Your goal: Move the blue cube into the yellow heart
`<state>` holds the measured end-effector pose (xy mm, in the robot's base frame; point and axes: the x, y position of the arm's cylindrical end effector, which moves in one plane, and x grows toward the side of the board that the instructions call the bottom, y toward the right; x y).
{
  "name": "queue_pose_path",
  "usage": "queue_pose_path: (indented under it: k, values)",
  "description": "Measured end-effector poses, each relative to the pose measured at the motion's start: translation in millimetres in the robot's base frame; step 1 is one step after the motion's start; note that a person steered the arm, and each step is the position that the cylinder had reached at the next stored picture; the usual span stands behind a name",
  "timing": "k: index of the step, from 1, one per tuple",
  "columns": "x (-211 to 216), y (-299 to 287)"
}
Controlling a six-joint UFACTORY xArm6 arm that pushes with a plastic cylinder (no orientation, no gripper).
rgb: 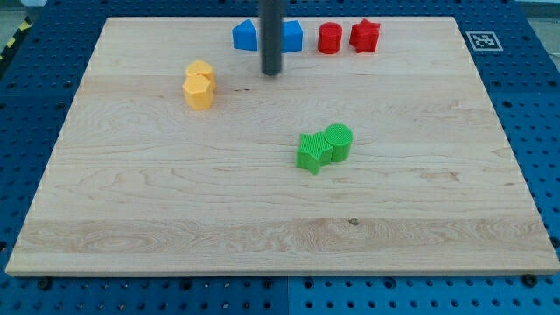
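Observation:
Two blue blocks sit near the view's top edge, and the dark rod passes between them. The right one (292, 36) looks like the blue cube; the left one (245, 35) has a more pointed shape. My tip (272, 73) is moving fast low over the board just below and between them, touching neither. Two yellow blocks touch each other at the view's upper left: the upper one (201, 72) looks like the heart and the lower one (199, 92) like a pentagon. My tip is to the right of the yellow pair, about one rod-width above their level.
A red cylinder (329, 38) and a red star (365, 36) sit right of the blue blocks. A green star (311, 151) and a green cylinder (339, 141) touch near the board's middle. The wooden board (175, 219) lies on a blue perforated table.

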<state>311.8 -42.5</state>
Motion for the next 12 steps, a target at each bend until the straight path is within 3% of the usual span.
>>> queue_pose_path:
  k: [2, 3, 5, 7, 9, 12]
  values:
    - [-72.6, -117.5]
    - [-119.1, -94.2]
    - [-120.4, -47.0]
    - [-119.5, 45.7]
    - [-105.7, 50.1]
    - [-42.4, 70.4]
